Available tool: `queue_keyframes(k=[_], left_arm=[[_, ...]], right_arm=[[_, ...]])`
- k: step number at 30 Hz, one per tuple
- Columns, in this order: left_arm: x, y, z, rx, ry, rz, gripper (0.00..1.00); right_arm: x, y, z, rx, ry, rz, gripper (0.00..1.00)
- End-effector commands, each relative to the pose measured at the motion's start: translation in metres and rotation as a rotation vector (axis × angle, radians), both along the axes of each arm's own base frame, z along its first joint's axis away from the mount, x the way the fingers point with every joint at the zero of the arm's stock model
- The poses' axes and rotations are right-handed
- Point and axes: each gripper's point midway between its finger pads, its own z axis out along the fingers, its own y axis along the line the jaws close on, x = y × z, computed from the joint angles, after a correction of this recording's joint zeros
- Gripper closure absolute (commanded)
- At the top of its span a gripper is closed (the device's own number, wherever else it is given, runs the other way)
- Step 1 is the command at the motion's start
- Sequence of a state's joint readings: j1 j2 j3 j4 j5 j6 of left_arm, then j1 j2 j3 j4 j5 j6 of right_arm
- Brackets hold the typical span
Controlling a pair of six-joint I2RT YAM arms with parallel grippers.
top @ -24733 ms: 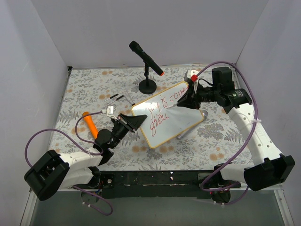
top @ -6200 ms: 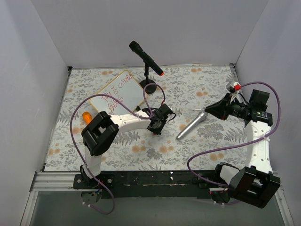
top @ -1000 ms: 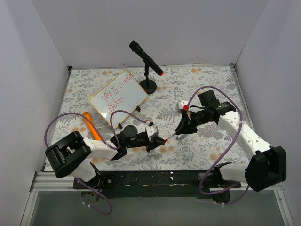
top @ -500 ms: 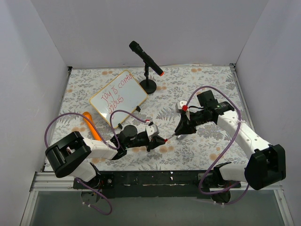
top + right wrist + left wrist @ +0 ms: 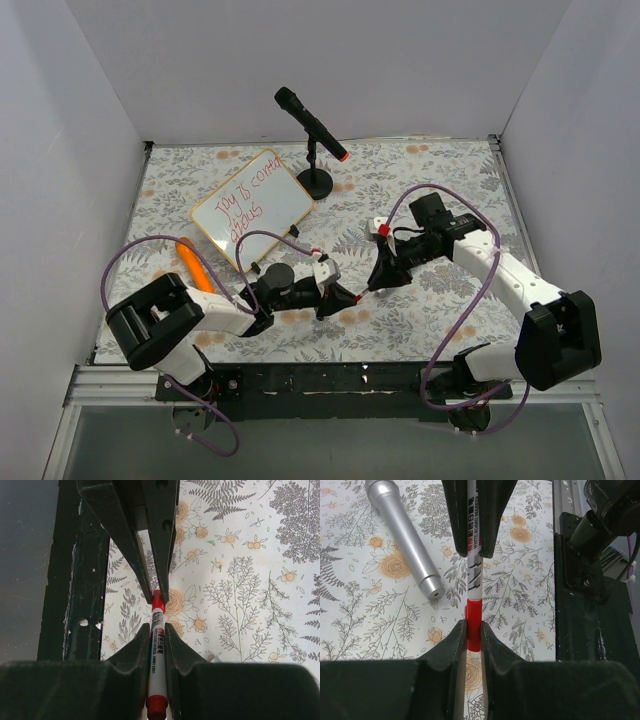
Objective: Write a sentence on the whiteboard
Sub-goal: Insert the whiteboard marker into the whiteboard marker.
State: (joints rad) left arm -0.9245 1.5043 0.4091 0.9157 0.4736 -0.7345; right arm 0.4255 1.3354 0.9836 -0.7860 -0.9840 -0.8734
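Floral cloth (image 5: pixel 440 190) covers the table, with white walls (image 5: pixel 300 60) on three sides and a black rail (image 5: pixel 330 380) along the near edge; the whiteboard (image 5: pixel 280 210) lies flat at the far left, turned at a slant, and the sentence (image 5: pixel 250 195) runs across it in two red lines, so the writing looks finished. The board is well apart from the right arm only, probably set aside to free the middle for the pen work.

The marker (image 5: pixel 473 575) hangs low over the near middle of the cloth, held from both ends; the left gripper (image 5: pixel 474 632) is clamped on the red cap (image 5: pixel 474 615), and the right gripper (image 5: pixel 157 635) is closed round the white barrel. The two face each other along the pen's axis, which suits pushing the cap home or pulling it off; with the sentence written, capping seems the likelier.

Room is tight there; the silver microphone (image 5: pixel 402 535) lies on the cloth just beside the marker, and the rail is near on the other side; any move is best kept along the pen's line. Farther out, the black microphone (image 5: pixel 312 125) stands on its stand just beyond the board's far corner, an orange handle (image 5: pixel 195 265) lies near its left edge, and purple cables (image 5: pixel 150 250) loop over the cloth; the right half of the cloth offers the most space.
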Motion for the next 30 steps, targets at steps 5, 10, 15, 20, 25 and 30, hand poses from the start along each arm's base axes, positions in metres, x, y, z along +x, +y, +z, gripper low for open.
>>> queue_keyframes(k=[5, 10, 15, 20, 25, 30], left_arm=[[0.017, -0.027, 0.062, -0.18, -0.088, -0.012, 1.0], [0.022, -0.029, 0.067, -0.233, -0.082, 0.014, 1.0], [0.025, -0.032, 0.059, -0.234, -0.068, 0.019, 1.0], [0.034, -0.035, 0.059, -0.239, -0.109, 0.048, 1.0], [0.046, -0.036, 0.065, -0.26, -0.164, 0.099, 1.0], [0.052, -0.041, 0.071, -0.296, -0.19, 0.107, 1.0]], right_arm=[[-0.009, 0.009, -0.013, -0.017, 0.039, 0.04, 0.99], [-0.006, 0.01, -0.023, -0.043, 0.068, 0.029, 0.99], [0.002, 0.009, -0.035, -0.089, 0.079, -0.01, 0.99], [0.007, 0.01, -0.046, -0.119, 0.097, -0.034, 0.99], [0.005, 0.013, -0.058, -0.156, 0.116, -0.035, 0.99], [0.008, 0.016, -0.066, -0.171, 0.148, -0.046, 0.99]])
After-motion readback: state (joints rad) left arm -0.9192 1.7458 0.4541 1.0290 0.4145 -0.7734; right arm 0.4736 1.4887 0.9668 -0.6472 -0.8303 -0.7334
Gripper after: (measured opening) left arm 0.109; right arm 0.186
